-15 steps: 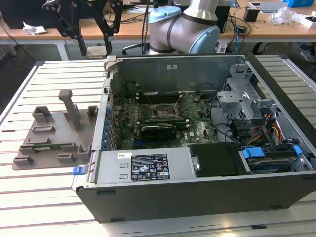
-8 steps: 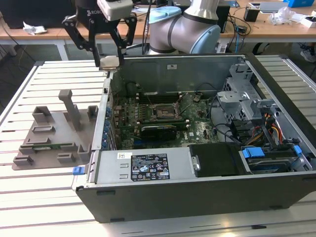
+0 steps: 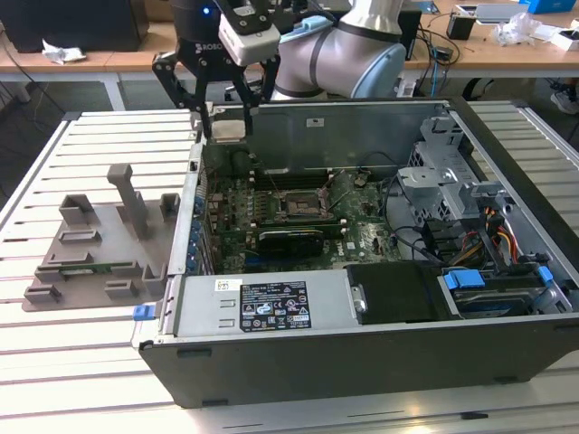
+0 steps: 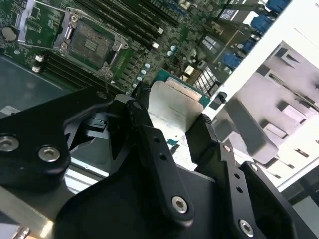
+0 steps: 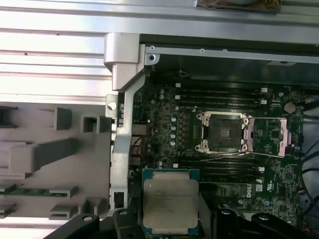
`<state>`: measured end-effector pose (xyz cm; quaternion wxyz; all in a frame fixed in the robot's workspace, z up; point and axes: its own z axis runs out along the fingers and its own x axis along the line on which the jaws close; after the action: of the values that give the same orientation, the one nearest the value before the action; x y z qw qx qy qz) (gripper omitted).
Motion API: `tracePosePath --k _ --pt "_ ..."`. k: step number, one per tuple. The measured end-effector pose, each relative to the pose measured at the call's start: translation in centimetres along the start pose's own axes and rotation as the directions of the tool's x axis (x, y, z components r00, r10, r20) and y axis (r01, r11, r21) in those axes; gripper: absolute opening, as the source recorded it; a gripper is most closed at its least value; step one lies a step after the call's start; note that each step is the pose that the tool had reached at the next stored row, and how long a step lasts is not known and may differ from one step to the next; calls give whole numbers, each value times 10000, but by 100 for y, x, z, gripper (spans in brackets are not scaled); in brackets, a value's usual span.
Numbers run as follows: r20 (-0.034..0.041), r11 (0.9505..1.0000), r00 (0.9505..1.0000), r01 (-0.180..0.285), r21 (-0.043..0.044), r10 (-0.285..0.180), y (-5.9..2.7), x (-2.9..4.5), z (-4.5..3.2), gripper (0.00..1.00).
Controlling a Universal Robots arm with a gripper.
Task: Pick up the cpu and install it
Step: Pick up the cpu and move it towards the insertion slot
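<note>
My gripper [image 3: 226, 117] hangs over the back left corner of the open computer case [image 3: 271, 312], shut on the cpu [image 3: 228, 132]. The cpu is a flat square chip with a silvery-grey top. In both wrist views the cpu [image 4: 172, 107] [image 5: 170, 198] sits between the two black fingers [image 4: 144, 124] [image 5: 123, 219], held by its opposite edges. The empty socket [image 3: 298, 204] [image 5: 223, 132] [image 4: 89, 42] lies on the green motherboard [image 3: 362, 231], with its metal frame swung open. It is lower than the chip and off toward the middle of the case.
A grey plastic holder tray [image 3: 95, 244] lies on the slatted table [image 3: 54, 362], at the exterior view's left of the case. Inside the case are a metal drive cage [image 3: 443, 185], bundled cables [image 3: 502, 240] and a labelled silver box [image 3: 271, 307]. The case's upright back wall [image 3: 335, 136] stands beside the gripper.
</note>
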<state>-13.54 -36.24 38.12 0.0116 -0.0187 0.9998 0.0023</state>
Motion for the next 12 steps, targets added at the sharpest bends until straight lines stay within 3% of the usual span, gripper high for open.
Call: tracePosePath --k 5,12 --pt "-1 10000 10000 -1 -1 1 0 -121 131 54" --pt "-2 10000 10000 0 0 0 -3 -218 250 54"
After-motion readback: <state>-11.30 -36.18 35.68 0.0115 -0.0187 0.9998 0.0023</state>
